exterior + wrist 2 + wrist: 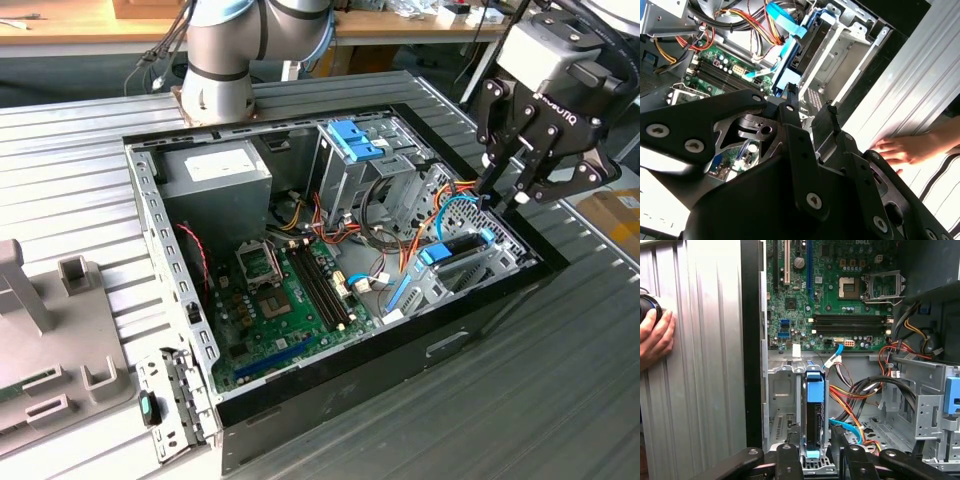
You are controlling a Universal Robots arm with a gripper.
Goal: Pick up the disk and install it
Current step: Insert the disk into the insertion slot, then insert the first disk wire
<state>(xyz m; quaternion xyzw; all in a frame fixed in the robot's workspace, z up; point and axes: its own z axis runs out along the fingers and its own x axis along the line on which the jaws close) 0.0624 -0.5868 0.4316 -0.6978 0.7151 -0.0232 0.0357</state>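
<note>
Here, disk (814, 415) in bay (782, 390) under hand (505, 197).

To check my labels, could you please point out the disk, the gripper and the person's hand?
disk (814, 422): first wrist view, on its dark body.
gripper (503, 195): exterior view, midway between its fingertips.
hand (655, 337): first wrist view, middle of the hand.
</note>
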